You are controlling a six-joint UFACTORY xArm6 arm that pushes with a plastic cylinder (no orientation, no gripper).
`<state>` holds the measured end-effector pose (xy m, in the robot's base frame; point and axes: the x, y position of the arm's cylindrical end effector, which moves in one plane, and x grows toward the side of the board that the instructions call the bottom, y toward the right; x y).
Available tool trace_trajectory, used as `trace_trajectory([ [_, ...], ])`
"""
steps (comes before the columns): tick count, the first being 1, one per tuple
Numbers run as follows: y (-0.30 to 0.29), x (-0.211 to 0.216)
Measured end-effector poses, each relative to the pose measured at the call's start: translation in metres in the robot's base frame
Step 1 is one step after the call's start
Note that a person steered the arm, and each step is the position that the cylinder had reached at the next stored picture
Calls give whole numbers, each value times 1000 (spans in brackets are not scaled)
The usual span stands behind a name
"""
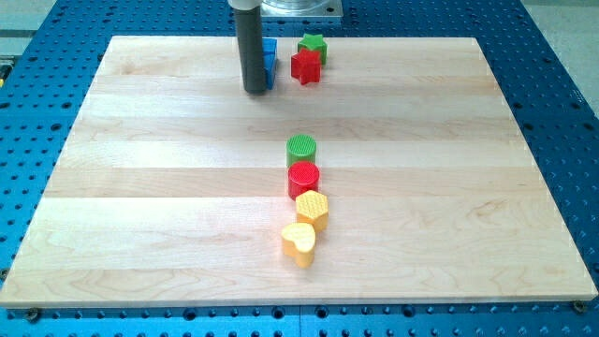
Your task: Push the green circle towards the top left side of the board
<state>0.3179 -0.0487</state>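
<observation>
The green circle [301, 149] stands near the middle of the wooden board [140, 187]. A red circle [303, 178] touches it just below. My tip [255, 90] is near the view's top, up and to the left of the green circle and well apart from it. The tip stands right against the left side of a blue block [270, 62], which the rod partly hides.
A red star [305, 66] and a green star [313, 46] sit at the view's top, right of the blue block. A yellow hexagon [312, 210] and a yellow heart [299, 242] continue the column below the red circle.
</observation>
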Motion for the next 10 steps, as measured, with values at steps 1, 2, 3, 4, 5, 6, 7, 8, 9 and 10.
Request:
trace_trajectory([
  [1,69,24],
  [2,132,71],
  [3,102,131],
  [4,-20,136],
  [5,-113,131],
  [6,-69,163],
  [7,-145,150],
  [8,-155,155],
  [9,-178,182],
  [10,-210,143],
])
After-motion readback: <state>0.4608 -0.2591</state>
